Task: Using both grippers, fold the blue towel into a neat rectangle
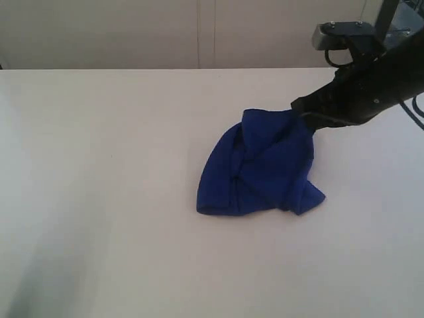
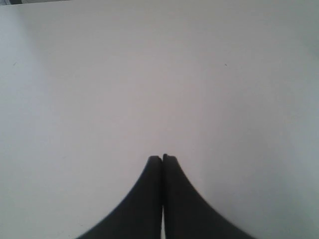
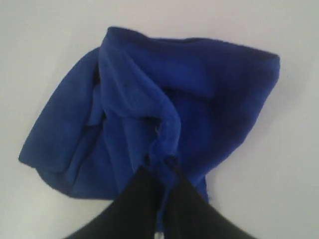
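The blue towel [image 1: 262,165] lies crumpled in a heap right of the table's middle, its folds bunched and uneven. My right gripper [image 1: 299,111] reaches in from the right and is shut on the towel's upper right edge. In the right wrist view the towel [image 3: 149,109] spreads out beyond the gripper [image 3: 160,162], with a ridge of cloth pinched between the black fingers. My left gripper [image 2: 162,158] is shut with nothing in it, over bare white table, and does not appear in the exterior view. No white label shows.
The white table [image 1: 99,185] stretches wide to the left and front of the towel. A pale wall [image 1: 132,33] runs along the table's far edge. The right arm's black housing and cables [image 1: 377,79] hang over the table's far right.
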Tool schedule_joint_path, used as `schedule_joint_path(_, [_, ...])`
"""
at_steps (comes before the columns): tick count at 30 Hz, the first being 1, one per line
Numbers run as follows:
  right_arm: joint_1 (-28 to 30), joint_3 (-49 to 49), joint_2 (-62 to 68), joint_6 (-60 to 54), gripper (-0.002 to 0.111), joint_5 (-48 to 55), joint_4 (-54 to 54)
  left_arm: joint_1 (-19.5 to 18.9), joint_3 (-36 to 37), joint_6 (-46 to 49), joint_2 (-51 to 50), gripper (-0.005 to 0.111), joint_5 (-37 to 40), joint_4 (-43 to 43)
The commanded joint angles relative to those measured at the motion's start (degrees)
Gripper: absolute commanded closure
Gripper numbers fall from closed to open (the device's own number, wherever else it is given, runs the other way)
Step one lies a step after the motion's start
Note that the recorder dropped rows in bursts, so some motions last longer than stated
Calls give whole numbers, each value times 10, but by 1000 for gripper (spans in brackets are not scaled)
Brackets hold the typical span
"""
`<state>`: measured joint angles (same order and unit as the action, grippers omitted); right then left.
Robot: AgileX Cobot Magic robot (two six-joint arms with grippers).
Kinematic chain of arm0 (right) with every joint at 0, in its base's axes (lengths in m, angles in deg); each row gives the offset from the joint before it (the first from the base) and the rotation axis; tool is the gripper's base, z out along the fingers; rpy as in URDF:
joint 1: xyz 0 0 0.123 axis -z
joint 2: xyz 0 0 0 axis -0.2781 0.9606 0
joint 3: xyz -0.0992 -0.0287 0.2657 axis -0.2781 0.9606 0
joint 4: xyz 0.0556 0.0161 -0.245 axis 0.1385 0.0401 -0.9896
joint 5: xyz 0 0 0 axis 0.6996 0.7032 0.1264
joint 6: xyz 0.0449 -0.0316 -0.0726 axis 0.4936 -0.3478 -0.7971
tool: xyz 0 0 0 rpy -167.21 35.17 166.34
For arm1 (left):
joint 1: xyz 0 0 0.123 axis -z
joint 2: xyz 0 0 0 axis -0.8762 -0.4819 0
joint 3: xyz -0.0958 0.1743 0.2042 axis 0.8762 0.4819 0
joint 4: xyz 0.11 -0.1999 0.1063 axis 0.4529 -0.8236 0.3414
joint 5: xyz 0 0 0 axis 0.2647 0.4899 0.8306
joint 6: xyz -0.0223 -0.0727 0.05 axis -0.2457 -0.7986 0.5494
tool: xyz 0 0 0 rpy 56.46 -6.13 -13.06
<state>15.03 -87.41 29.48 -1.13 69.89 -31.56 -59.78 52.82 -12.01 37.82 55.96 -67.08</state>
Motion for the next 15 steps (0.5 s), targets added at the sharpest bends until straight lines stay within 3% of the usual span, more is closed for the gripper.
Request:
schedule_joint_path(1, [0,37,-32,9,108,14,1,-2,1,-1,1,107,2,-5])
schedule_joint_path(15, [0,92,-69,4,108,-51,-4,-2,1,-1,1,107,2,-5])
